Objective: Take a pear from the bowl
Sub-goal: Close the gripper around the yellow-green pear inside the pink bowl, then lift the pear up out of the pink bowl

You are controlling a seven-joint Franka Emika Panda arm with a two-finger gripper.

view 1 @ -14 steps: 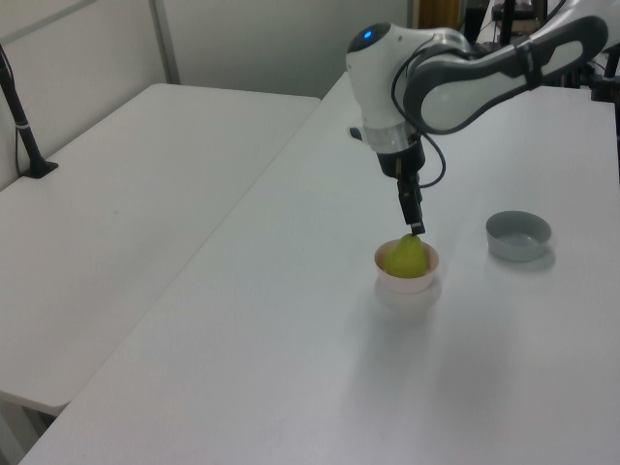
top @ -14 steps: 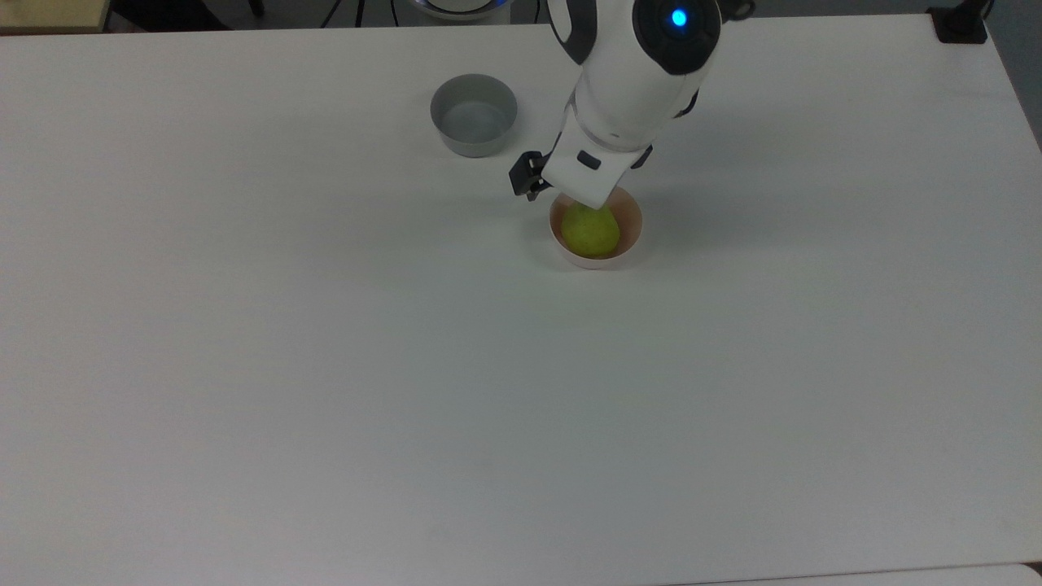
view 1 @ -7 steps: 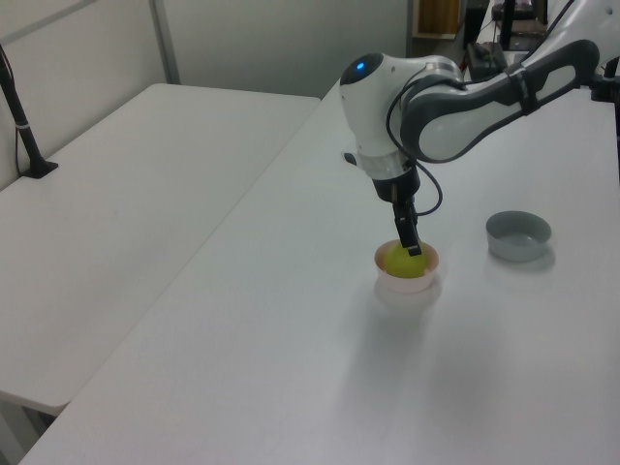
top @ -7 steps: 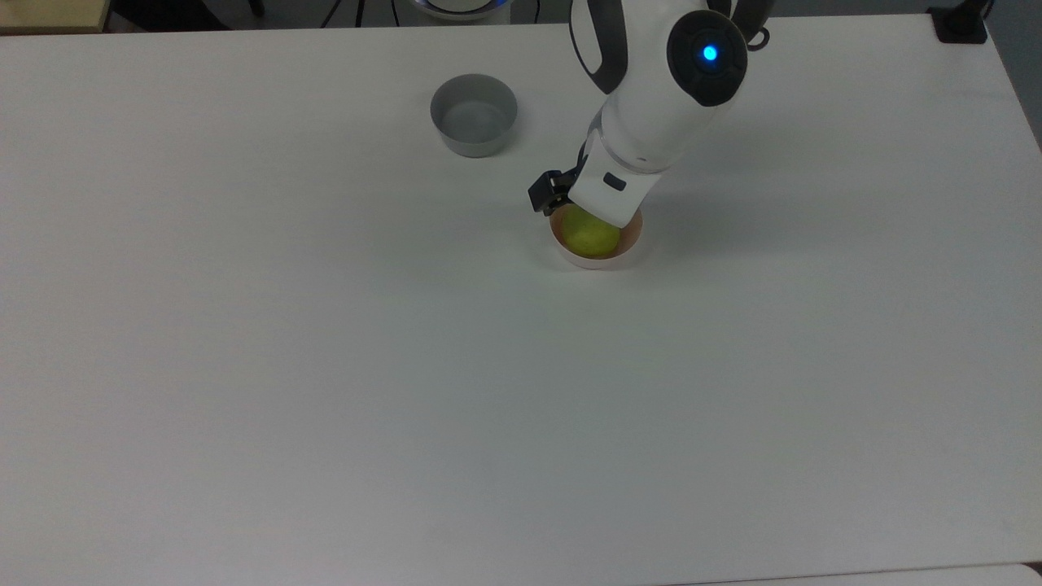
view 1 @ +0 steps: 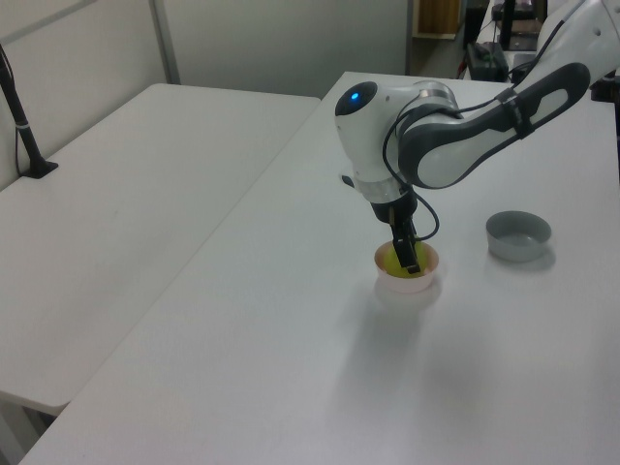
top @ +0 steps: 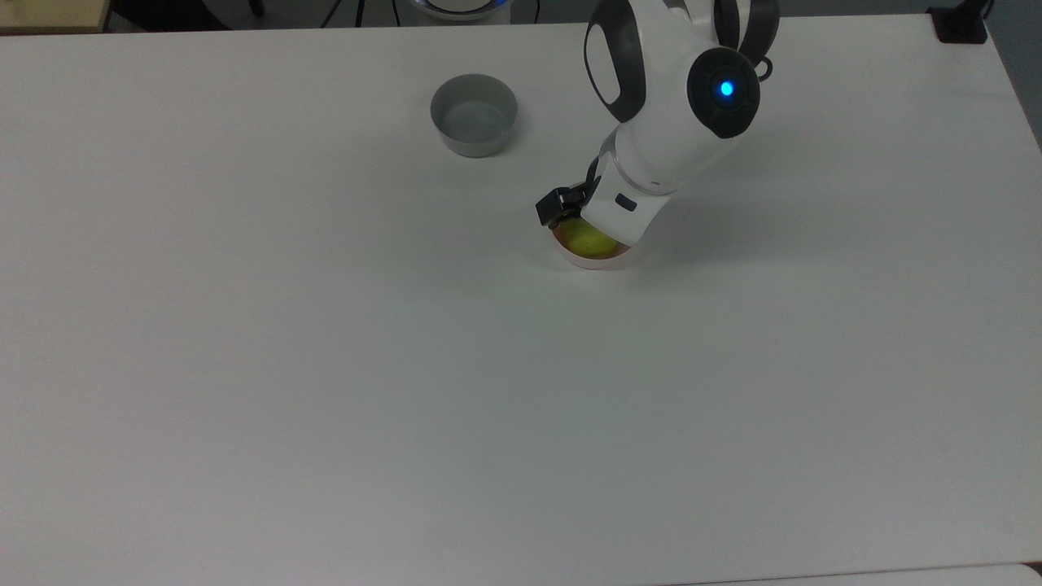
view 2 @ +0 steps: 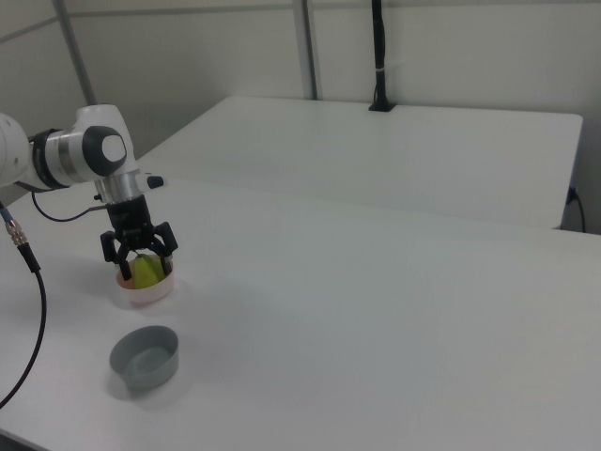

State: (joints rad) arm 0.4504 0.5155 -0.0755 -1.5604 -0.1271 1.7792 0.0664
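Observation:
The yellow-green pear (view 2: 146,272) sits in the pale pink bowl (view 2: 143,297) on the white table. My gripper (view 2: 140,262) is lowered into the bowl and stands open, one black finger on each side of the pear in the right view. In the top view the white hand covers the far part of the bowl (top: 580,261), and only a slice of the pear (top: 588,238) shows under it. From the left view, the pear (view 1: 390,260) shows beside a dark finger (view 1: 408,255) that reaches down inside the bowl (view 1: 407,284).
A grey bowl (top: 474,114) stands apart from the pink one, toward the top view's upper left, and it appears as the grey bowl (view 2: 144,357) in front of the pink bowl in the right view. A second white table (view 1: 116,213) lies on the left view's left.
The arm has come down over the bowl. The gripper dropped from just above the pear's top to straddling the pear inside the bowl.

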